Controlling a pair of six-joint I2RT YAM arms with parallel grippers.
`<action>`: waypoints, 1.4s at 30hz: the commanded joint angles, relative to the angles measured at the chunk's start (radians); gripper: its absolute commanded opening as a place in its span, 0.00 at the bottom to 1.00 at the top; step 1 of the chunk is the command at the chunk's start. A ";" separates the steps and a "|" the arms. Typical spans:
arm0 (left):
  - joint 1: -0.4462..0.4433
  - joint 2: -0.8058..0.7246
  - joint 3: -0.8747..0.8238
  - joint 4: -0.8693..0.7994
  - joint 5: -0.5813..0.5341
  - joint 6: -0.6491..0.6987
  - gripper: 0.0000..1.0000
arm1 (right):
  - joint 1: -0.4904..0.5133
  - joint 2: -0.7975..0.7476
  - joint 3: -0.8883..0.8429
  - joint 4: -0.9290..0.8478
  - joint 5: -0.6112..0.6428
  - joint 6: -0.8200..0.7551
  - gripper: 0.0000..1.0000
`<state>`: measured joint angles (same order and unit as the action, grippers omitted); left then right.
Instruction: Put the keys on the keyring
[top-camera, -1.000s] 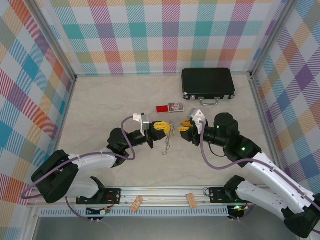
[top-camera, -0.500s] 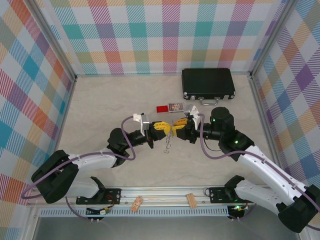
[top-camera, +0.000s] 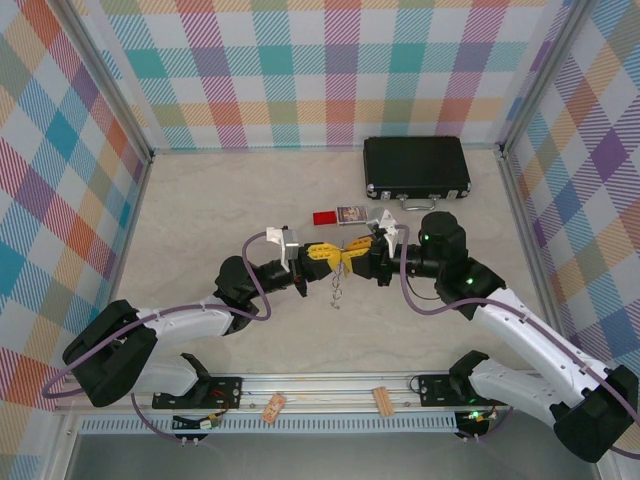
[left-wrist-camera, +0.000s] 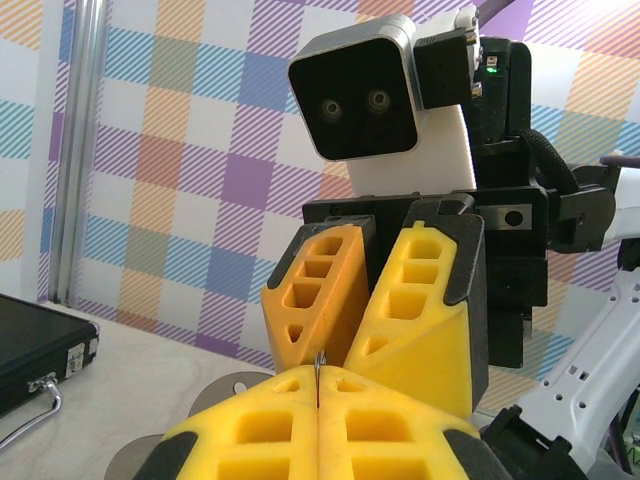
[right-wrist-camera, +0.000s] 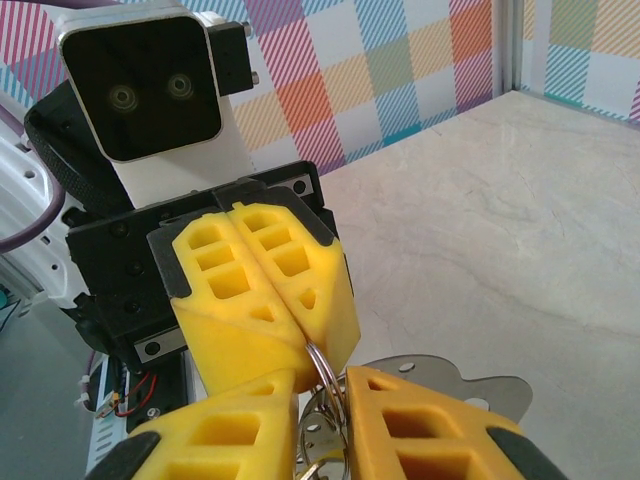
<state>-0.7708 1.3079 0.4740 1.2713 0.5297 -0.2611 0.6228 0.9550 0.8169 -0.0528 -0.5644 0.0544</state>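
We are at the handover step: the left gripper (top-camera: 334, 254) is clenched on the keyring (top-camera: 338, 285), which hangs below the meeting fingertips over the middle of the table (top-camera: 200, 220). The right gripper (top-camera: 353, 258) noses in tip to tip, its fingers parted around the wire; whether they pinch it we cannot tell, and the key we cannot pick out. Next, we judge, comes the left gripper's release. The black case (top-camera: 416, 167) at the back is closed, its contents hidden

Pale marbled table (top-camera: 200, 210), black case (top-camera: 416, 166), red rectangle (top-camera: 324, 217), small card (top-camera: 352, 213)
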 joint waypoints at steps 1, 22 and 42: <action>-0.007 -0.023 0.005 0.068 0.007 0.010 0.00 | -0.012 0.011 -0.006 0.021 -0.027 0.013 0.17; -0.006 -0.021 -0.004 0.063 -0.005 0.019 0.00 | -0.034 -0.011 0.005 -0.038 -0.031 -0.031 0.00; 0.090 -0.078 -0.043 -0.094 0.055 0.091 0.29 | -0.020 0.077 0.291 -0.528 0.112 -0.421 0.00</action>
<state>-0.6910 1.2732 0.4301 1.2228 0.5415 -0.2245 0.5919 1.0103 1.0561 -0.4442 -0.4965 -0.2314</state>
